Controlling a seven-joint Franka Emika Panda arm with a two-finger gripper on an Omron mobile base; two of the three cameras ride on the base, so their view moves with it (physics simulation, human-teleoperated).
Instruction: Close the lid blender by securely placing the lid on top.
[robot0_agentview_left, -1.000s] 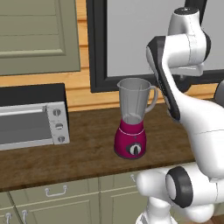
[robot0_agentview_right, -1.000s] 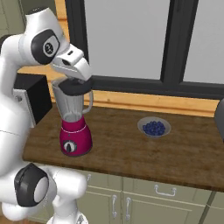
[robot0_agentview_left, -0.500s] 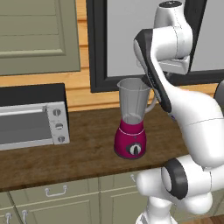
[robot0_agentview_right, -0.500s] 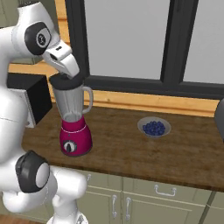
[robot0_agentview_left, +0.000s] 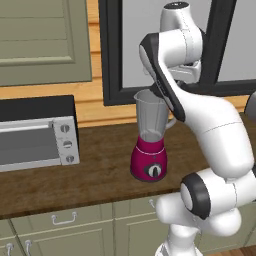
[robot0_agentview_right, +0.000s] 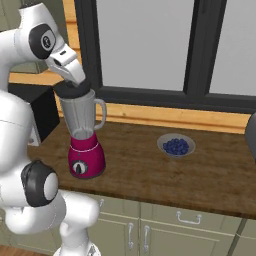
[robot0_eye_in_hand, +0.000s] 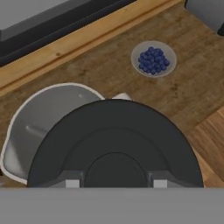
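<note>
The gripper (robot0_agentview_right: 74, 86) is clenched on the round black lid (robot0_eye_in_hand: 114, 146), holding it just above the open mouth of the blender (robot0_agentview_right: 85, 136) and a little off to one side, so part of the clear jar's rim stays uncovered. The blender stands upright on the wooden counter (robot0_agentview_right: 200, 172), its magenta base near the front edge. Further along lies a small bowl of blueberries (robot0_agentview_right: 175, 145). A silver toaster oven (robot0_agentview_left: 35, 141) sits well apart on the blender's other side.

A: What sort of place?
B: Home kitchen, def. Wood counter (robot0_agentview_left: 95, 170), grey-green cabinets (robot0_agentview_left: 90, 232) w/ handles, toaster oven (robot0_agentview_left: 37, 142), blender (robot0_agentview_right: 84, 135).
A: Anything else?
B: Bowl of blueberries (robot0_agentview_right: 175, 145) (by the dark-framed window (robot0_agentview_right: 200, 50)).
</note>
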